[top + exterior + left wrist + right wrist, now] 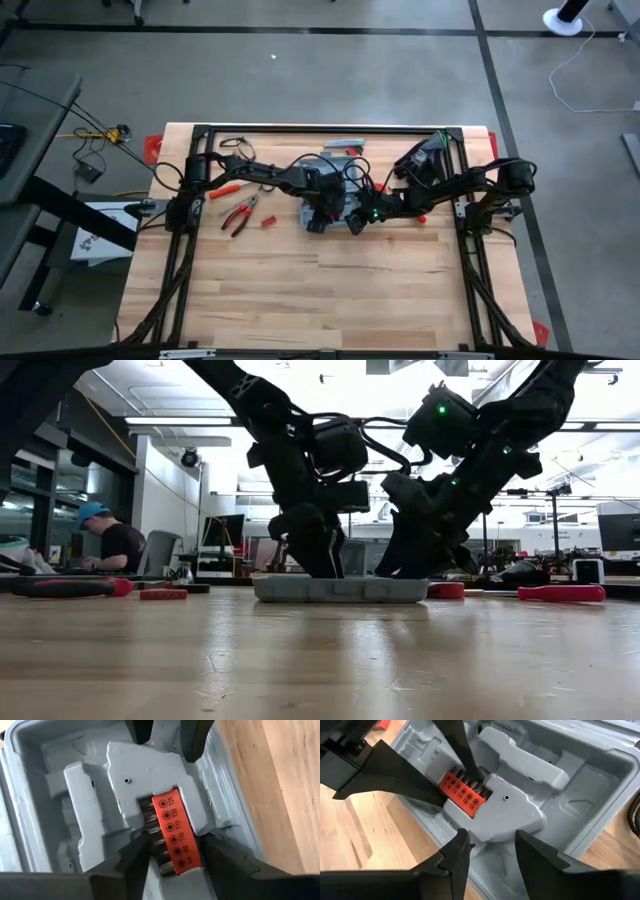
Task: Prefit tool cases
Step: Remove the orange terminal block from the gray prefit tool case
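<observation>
the worktop was pale wood planks with a black frame round it. lying on it: the grey-blue tool case open near the middle, red-handled pliers to its left, a small red piece beside them, and a slim grey bar by the far edge.

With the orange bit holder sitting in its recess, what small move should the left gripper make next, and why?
Probably close its fingers further: the left gripper straddles the orange bit holder, which looks seated in the tool case.
</observation>
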Controlling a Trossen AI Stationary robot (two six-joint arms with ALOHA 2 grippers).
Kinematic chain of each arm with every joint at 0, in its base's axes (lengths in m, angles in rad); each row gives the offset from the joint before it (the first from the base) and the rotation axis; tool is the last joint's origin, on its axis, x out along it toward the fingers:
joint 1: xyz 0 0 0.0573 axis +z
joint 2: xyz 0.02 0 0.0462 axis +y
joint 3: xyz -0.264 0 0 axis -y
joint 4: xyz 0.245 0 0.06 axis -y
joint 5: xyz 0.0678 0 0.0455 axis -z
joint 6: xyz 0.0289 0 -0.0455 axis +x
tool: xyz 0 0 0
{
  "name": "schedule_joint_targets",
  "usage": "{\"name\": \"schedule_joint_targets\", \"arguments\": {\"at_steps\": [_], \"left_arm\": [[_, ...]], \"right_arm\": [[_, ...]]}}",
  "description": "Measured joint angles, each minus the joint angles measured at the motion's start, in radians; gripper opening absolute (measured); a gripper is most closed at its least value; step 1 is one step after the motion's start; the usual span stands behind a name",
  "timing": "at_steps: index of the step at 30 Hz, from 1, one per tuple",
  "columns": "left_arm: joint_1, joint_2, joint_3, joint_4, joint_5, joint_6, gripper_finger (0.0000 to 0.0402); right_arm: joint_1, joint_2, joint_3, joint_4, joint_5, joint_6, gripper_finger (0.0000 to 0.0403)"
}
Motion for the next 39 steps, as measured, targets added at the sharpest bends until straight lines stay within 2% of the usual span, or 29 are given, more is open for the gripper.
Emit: {"name": "schedule_joint_targets", "arguments": {"at_steps": [5, 6, 15, 25, 39], "left_arm": [[0.0, 0.001, -0.011, 0.002, -0.012, -0.032, 0.0078], [0.0, 0.001, -0.014, 0.007, -0.015, -0.034, 0.0076], [0.0, 0.001, -0.018, 0.019, 0.001, -0.087, 0.0076], [0.012, -0.064, 0.0, 0.022, -0.008, -0.098, 0.0076], [0.017, -0.077, 0.003, 0.039, 0.016, -0.112, 0.0069]], "right_arm": [[0.007, 0.0, 0.0, 0.0, -0.001, 0.01, 0.0149], [0.01, 0.0, 0.0, -0.001, 0.001, 0.016, 0.0149], [0.026, 0.0, 0.0, -0.003, 0.004, 0.024, 0.0149], [0.026, 0.001, 0.0, 0.004, 0.018, 0.026, 0.0149], [0.027, -0.001, 0.0, -0.003, 0.024, 0.03, 0.0149]]}}
